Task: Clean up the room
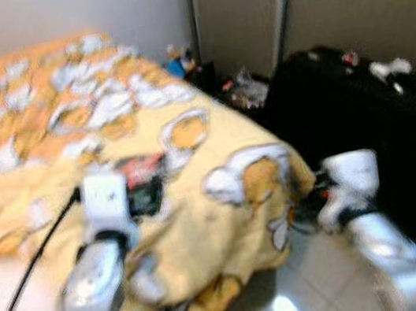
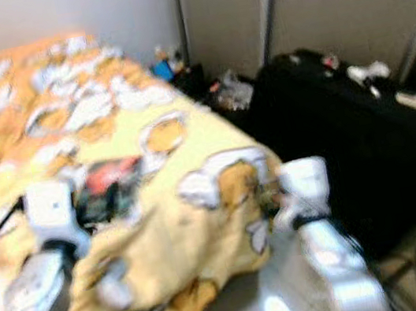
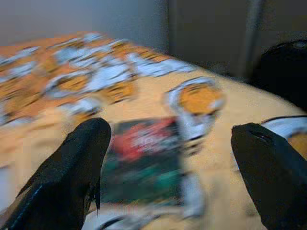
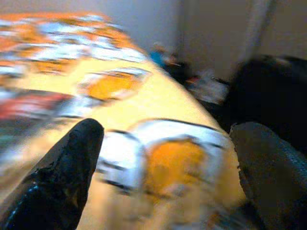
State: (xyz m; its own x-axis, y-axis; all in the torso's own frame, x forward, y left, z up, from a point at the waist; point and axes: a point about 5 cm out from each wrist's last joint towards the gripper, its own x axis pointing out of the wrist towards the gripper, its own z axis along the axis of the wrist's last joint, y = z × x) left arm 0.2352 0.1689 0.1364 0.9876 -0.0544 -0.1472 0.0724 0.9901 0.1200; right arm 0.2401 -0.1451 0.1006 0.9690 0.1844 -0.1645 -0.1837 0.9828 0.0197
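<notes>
While the head views are blurred, they show a bed [image 1: 214, 146] covered by a yellow-and-orange quilt printed with white cartoon patches, and on it, toward the near corner, a flat dark packet with red and green print [image 1: 142, 184]. Seen from the head, the packet lies at about two to three o'clock of the left arm's white wrist block, just right of it. In the left wrist view the packet [image 3: 144, 160] sits between and past the two black fingers, so the left pincer [image 3: 175, 158] is spread wide and apart from it, lined up as if to take it off the bed; that would fit a tidy-up job. The right pincer [image 4: 165, 167] is also spread wide and holds nothing, raised by the bed's corner at about three o'clock of the packet, probably just kept out of the way. At about one o'clock, past the bed, stands a long black low cabinet [image 1: 369, 113] with small pale things on top, too blurred to name. A heap of small clutter [image 1: 245, 89] lies between bed and cabinet.
</notes>
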